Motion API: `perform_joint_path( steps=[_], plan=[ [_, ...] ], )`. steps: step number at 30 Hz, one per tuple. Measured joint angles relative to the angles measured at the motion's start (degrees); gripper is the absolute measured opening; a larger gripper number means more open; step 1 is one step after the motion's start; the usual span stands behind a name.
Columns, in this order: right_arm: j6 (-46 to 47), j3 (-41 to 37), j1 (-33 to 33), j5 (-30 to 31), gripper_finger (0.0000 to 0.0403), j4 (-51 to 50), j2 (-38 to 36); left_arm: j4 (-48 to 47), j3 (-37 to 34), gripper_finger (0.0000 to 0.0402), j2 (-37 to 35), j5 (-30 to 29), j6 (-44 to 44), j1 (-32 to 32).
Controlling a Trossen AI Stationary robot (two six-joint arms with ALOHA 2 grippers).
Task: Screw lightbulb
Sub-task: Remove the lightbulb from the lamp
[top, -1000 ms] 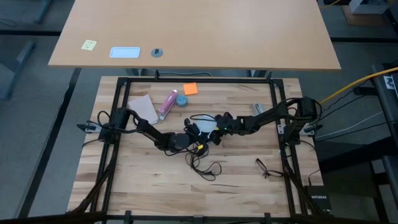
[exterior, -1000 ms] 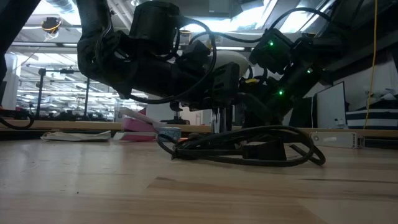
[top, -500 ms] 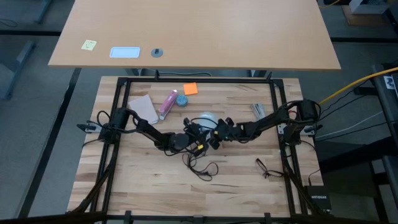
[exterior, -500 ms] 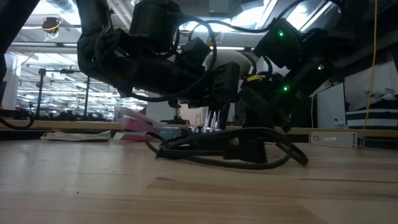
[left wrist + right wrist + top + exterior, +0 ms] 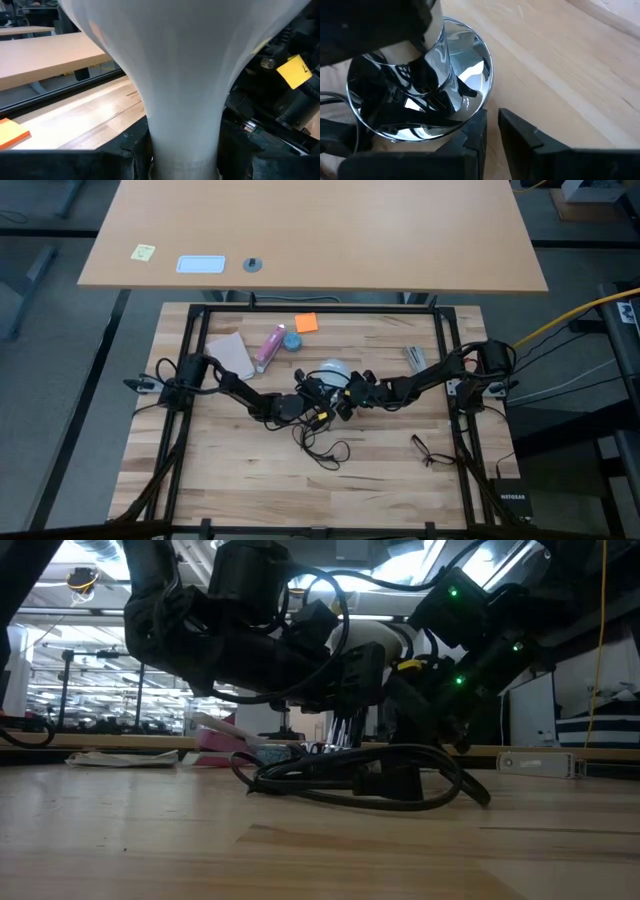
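Cord (image 5: 360, 778): shifted slightly leftward on table (image 5: 240, 450). Left gripper (image 5: 318, 388): clamped on lightbulb (image 5: 180, 75) neck. Right gripper (image 5: 490, 135) (narrow gap, nothing held): beside lamp base (image 5: 420, 85).

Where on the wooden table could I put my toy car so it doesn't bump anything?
The table's near left corner is bare wood, left of the black cord. More bare wood lies between the cord and the glasses. The middle is crowded: both arms, lightbulb, lamp base.
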Motion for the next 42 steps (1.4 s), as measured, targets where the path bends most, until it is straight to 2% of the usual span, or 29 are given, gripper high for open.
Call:
perform_joint_path(
  steps=[7, 14, 21, 25, 29, 35, 38, 42],
  plan=[
    [-2.0, 0.1, -1.2, 0.1, 0.0060, -0.9, -0.1, 0.7, -0.1, 0.0160, 0.1, -0.3, 0.5, -1.7],
    [-6.2, 0.1, -6.2, 0.2, 0.0060, -0.3, -0.1, 0.7, -0.1, 0.0160, 0.2, -0.1, 0.3, -2.8],
    [-13.8, 0.1, -11.1, -1.3, 0.0060, -2.9, -3.4, 1.1, -0.1, 0.0160, 0.2, -6.5, 0.3, -2.9],
    [-18.5, 0.1, -13.0, -1.3, 0.0060, -10.3, -9.4, 1.2, -0.1, 0.0160, 0.2, -8.3, -1.1, -2.9],
    [-24.0, 0.1, -13.7, -0.5, 0.0060, -18.9, -18.5, 2.0, -0.1, 0.0160, 0.2, -8.4, -1.5, -2.7],
    [-30.1, -0.7, -13.5, 5.8, 0.0060, -29.3, -36.0, 2.1, -0.1, 0.0160, 0.2, -8.4, -2.3, -2.4],
    [-30.2, -8.0, -11.5, 7.8, 0.0060, -20.6, -41.8, 2.1, -0.1, 0.0160, 0.2, -8.4, -3.9, -2.4],
    [-29.7, -24.2, -8.3, 3.2, 0.0060, 8.9, -41.9, 2.1, -0.1, 0.0160, 0.2, -8.3, -5.2, -2.0]
  ],
)
